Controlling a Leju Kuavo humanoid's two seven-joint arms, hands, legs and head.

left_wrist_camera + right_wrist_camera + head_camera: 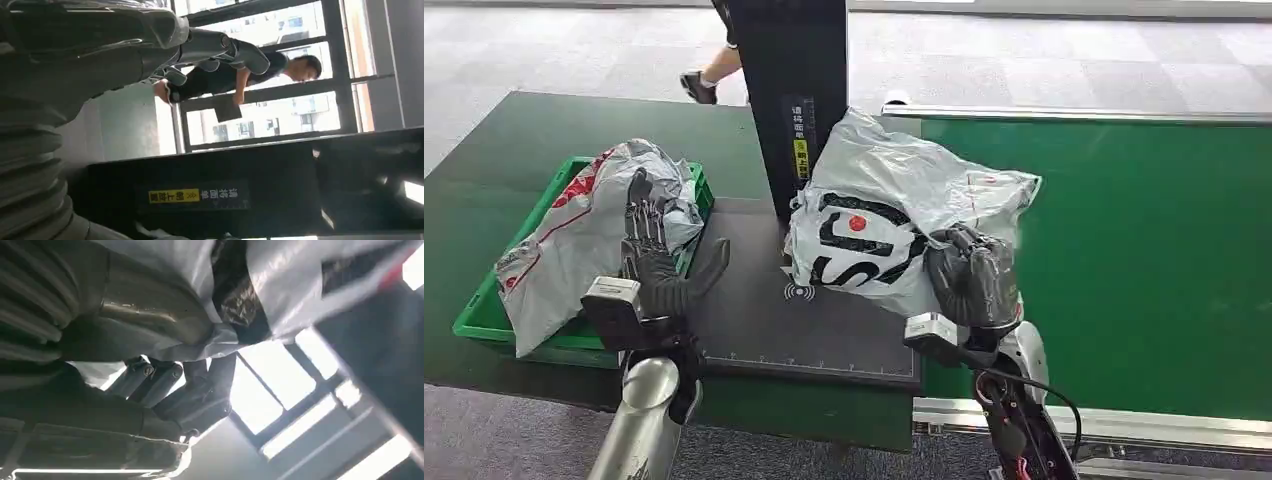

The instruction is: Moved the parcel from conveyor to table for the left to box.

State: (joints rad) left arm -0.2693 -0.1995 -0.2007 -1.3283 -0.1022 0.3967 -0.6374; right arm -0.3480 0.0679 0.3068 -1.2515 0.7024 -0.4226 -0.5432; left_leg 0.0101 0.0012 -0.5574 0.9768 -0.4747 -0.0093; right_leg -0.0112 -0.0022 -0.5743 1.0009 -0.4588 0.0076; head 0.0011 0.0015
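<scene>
In the head view, the right hand (972, 275) sits low and right of centre, its dark fingers curled around the lower right edge of the parcel (894, 215), a grey-white plastic mailer with bold black lettering and a red dot. In the right wrist view the thumb (150, 315) presses against the crinkled film while the fingers (195, 390) fold in beneath it, so this hand grips the parcel (280, 285). The bag is held up over the dark scanner pad (764, 320) at the middle of the frame, its right end hanging over the edge of the green conveyor (1144, 260), and its left side lies close beside the black upright post (789, 100).

At the lower left the left hand (652, 255) stands upright with its fingers spread and straight, thumb angled out to the right, holding nothing. Its fingertips reach up in front of a second grey bag (589, 235) with red print, which lies in the green crate (484, 315) on the dark table (504, 150) at the left of the frame. The two hands are well apart, with the pad between them.

Farther back, at the top centre-left, a person's shoe (697, 87) shows on the grey carpet. In the left wrist view a person (240, 70) is seen beyond the hand, before bright windows.
</scene>
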